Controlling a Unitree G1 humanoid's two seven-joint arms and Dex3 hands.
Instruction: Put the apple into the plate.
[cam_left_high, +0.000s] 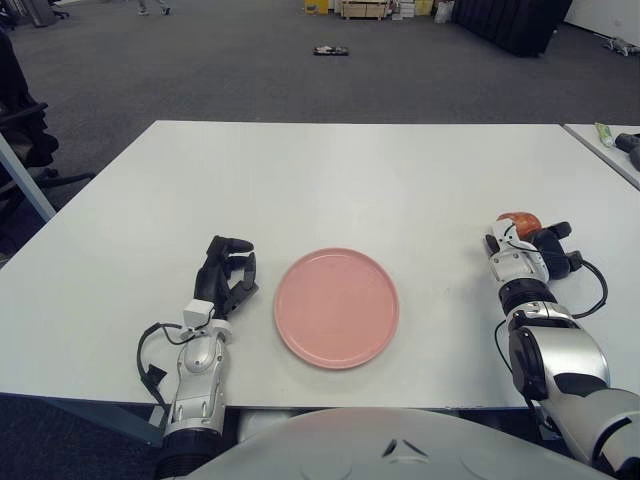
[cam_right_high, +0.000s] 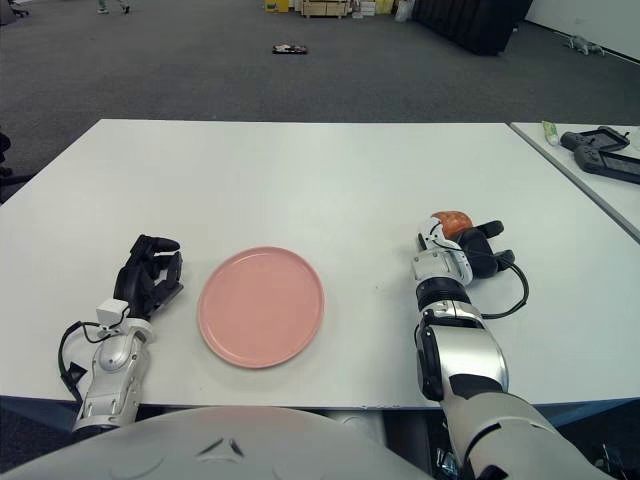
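While the left hand (cam_left_high: 225, 272) lies curled and empty beside the plate (cam_left_high: 336, 307), the right hand (cam_left_high: 535, 245) is at the apple (cam_left_high: 518, 221) — well right of it.

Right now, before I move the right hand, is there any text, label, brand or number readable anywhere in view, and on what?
None can be read.
The plate, the apple at the right hand, the left hand beside the plate and the table show no markings.
The green tube and the black controller on the side table are too small to show any print.
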